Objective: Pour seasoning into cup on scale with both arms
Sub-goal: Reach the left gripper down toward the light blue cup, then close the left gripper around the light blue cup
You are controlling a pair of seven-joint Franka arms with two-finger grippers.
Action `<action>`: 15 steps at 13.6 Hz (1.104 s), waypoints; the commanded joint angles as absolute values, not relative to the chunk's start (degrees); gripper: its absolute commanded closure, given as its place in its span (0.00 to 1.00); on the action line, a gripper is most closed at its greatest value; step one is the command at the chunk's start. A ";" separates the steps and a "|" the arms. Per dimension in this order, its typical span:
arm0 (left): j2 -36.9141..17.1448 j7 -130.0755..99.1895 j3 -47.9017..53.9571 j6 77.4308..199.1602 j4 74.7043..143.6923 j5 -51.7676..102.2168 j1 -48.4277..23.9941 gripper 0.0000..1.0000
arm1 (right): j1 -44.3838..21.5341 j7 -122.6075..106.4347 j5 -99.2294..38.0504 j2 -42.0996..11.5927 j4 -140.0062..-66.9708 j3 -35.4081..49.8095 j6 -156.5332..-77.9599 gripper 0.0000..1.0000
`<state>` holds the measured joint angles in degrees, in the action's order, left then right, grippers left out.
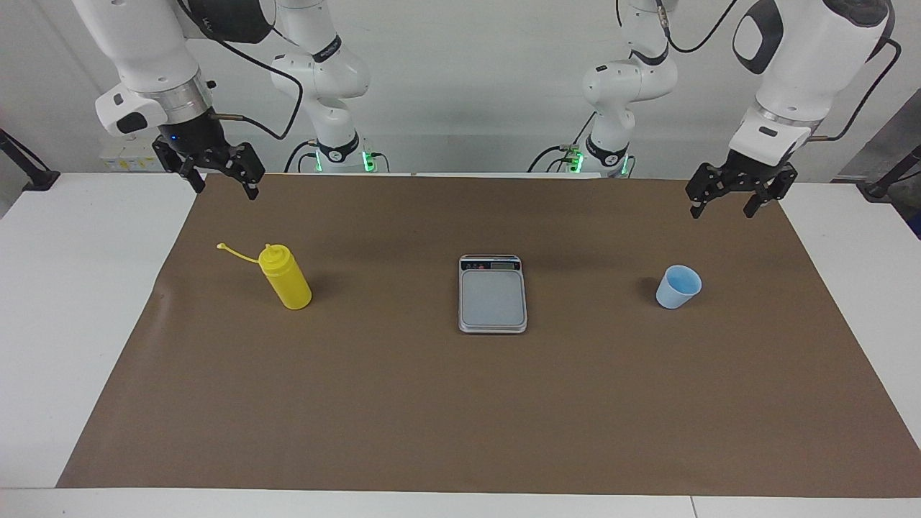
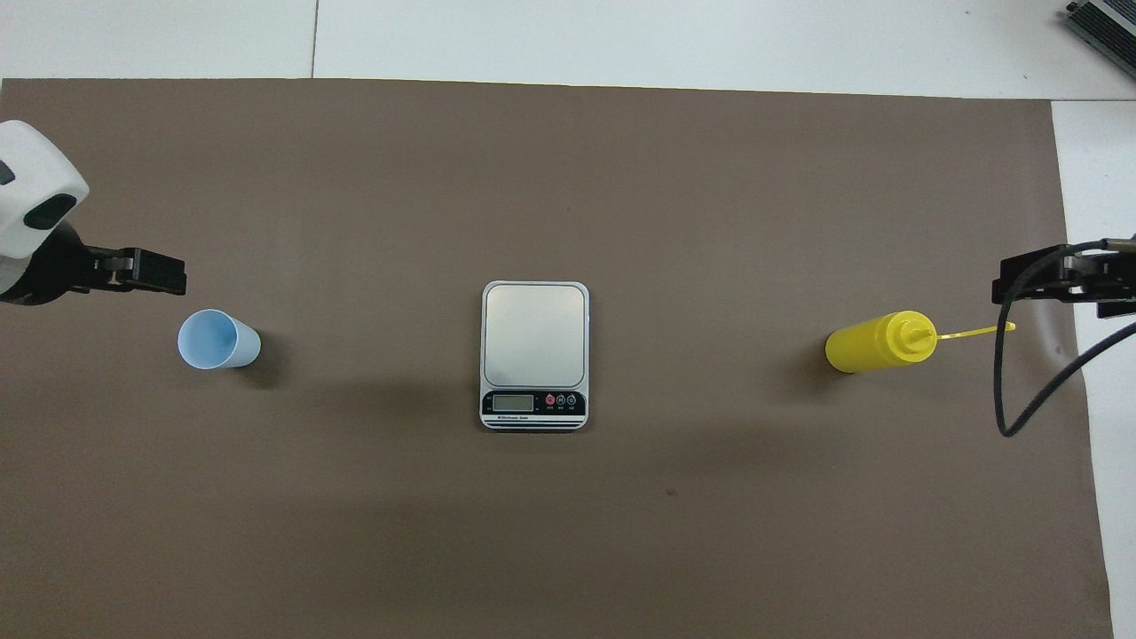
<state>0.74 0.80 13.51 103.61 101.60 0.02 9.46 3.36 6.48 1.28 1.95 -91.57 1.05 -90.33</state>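
Observation:
The yellow seasoning bottle stands upright on the brown mat toward the right arm's end, its cap strap sticking out sideways; it also shows in the overhead view. The silver-grey scale lies mid-mat with a bare plate. The pale blue cup stands upright toward the left arm's end. My left gripper hangs open in the air near the cup, holding nothing. My right gripper hangs open in the air near the bottle, holding nothing.
The brown mat covers most of the white table. A black cable loops down from the right arm near the bottle's cap strap. A dark device sits at the table's corner farthest from the robots.

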 commanded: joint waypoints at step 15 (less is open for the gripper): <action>-5.27 2.46 13.80 123.92 116.54 -0.88 10.19 0.00 | 3.87 6.86 0.70 4.22 -93.08 1.32 -90.70 0.00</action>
